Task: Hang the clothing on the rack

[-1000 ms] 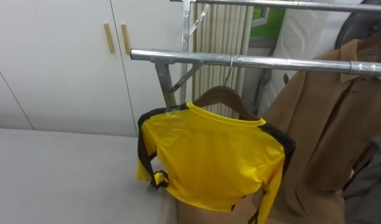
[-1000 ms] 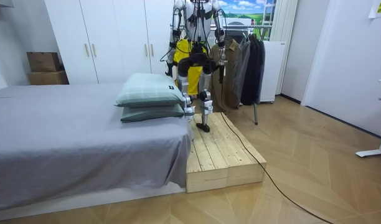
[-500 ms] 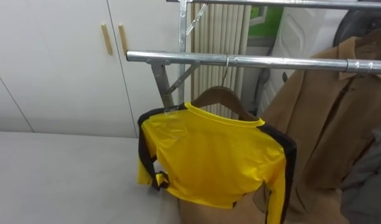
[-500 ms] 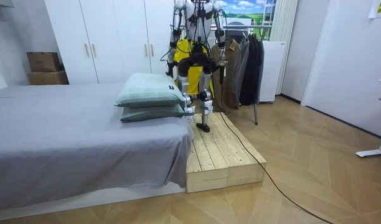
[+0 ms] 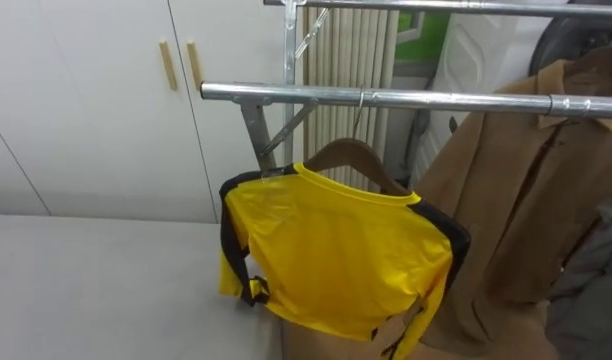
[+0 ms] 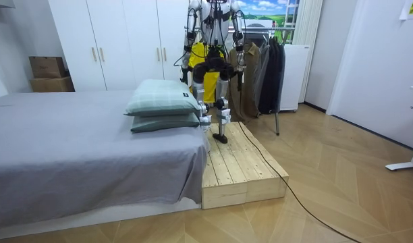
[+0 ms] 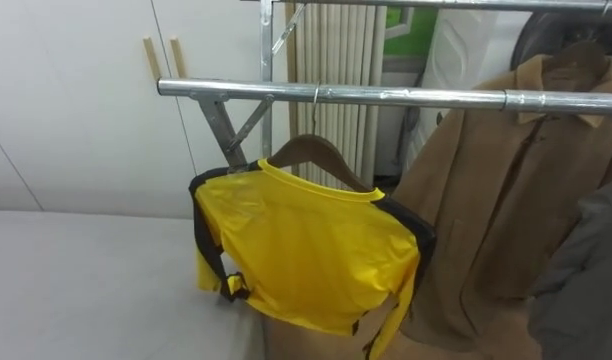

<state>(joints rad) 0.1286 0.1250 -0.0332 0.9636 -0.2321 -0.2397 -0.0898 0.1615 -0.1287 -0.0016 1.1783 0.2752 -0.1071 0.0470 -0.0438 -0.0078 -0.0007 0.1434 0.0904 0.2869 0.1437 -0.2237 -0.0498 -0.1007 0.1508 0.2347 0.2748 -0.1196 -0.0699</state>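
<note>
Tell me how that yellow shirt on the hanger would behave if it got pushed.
The yellow shirt would probably be floppy and light: it drapes and creases over the wooden hanger. Its fabric looks glossy, so it may be slippery. Hung at a single spot on the metal rail, it would likely swing or slide when pushed.

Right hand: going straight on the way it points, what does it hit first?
Likely the brown coat beside the yellow shirt, though the right hand is too small to judge its aim.
</note>
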